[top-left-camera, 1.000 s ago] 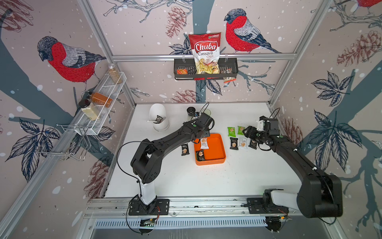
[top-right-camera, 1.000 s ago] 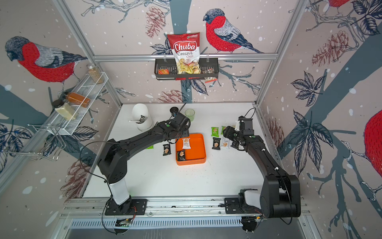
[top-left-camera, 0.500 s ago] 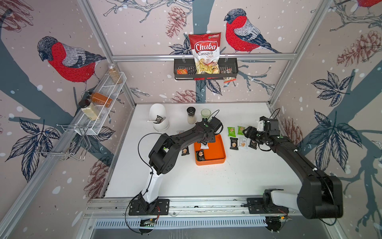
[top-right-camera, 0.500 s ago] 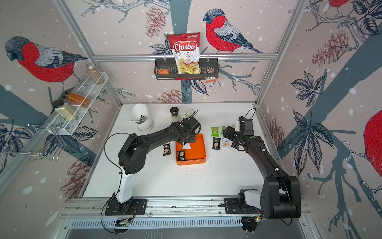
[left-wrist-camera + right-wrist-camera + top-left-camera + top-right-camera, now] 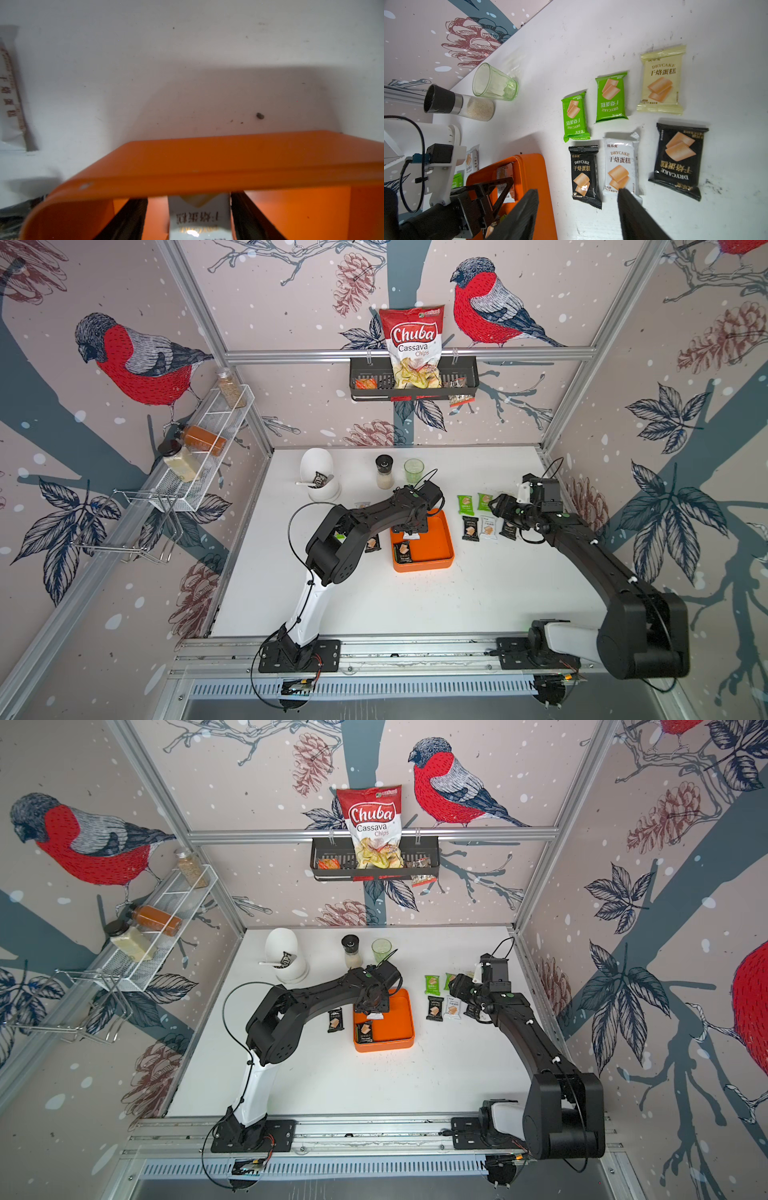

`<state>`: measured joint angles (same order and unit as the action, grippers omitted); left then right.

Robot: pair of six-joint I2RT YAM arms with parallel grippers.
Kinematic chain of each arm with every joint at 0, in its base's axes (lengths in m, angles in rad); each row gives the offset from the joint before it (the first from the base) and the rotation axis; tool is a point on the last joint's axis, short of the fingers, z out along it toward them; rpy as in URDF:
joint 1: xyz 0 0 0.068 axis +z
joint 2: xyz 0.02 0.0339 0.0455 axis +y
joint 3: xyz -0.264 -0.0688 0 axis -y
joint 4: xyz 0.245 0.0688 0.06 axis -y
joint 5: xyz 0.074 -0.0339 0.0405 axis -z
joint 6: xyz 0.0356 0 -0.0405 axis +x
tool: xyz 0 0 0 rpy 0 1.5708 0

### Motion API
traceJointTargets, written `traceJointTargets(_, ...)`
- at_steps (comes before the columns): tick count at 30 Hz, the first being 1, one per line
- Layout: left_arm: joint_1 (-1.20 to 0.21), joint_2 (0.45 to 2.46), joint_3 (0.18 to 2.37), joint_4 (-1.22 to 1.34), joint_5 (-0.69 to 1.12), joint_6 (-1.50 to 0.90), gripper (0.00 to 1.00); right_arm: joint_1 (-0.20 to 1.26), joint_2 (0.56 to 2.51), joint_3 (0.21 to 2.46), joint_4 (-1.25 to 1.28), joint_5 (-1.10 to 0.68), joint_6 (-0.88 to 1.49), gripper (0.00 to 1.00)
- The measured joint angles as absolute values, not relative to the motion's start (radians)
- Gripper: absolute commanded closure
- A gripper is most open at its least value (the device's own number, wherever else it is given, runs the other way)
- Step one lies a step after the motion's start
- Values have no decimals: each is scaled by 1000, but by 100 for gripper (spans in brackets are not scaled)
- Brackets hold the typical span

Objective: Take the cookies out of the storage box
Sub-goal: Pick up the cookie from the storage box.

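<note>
the left gripper point(image 5: 188, 199) stands half open inside the storage box point(image 5: 207, 166), straddling a white cookie packet point(image 5: 199, 216) with a gap on one side, seemingly lined up to pinch it. a black packet point(image 5: 402, 552) also lies in the box. the right gripper point(image 5: 578, 192) hangs open and empty over cookies point(image 5: 619, 164) laid out on the table point(image 5: 415, 605).

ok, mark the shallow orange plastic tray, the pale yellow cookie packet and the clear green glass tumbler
shallow orange plastic tray point(image 5: 434, 541): a top view, bare floor.
pale yellow cookie packet point(image 5: 661, 81): right wrist view, on its biscuit picture.
clear green glass tumbler point(image 5: 414, 470): a top view, its middle.
</note>
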<state>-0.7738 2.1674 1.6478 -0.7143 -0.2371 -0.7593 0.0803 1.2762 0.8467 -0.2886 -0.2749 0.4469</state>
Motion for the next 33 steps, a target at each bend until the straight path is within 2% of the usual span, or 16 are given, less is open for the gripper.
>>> traceJointTargets(9, -766, 2168, 1624, -675, -213, -752, 36, 76, 1278, 850, -289, -269, 447, 34)
traceJointTargets(14, -765, 2171, 1622, -659, -213, -751, 50, 75, 1278, 851, -289, -269, 447, 34)
traceJointTargets(19, -765, 2170, 1616, -648, -215, -751, 56, 73, 1279, 851, -289, -268, 447, 34)
traceJointTargets(33, -765, 2144, 1610, -639, -189, -752, 59, 73, 1280, 852, -289, -269, 447, 34)
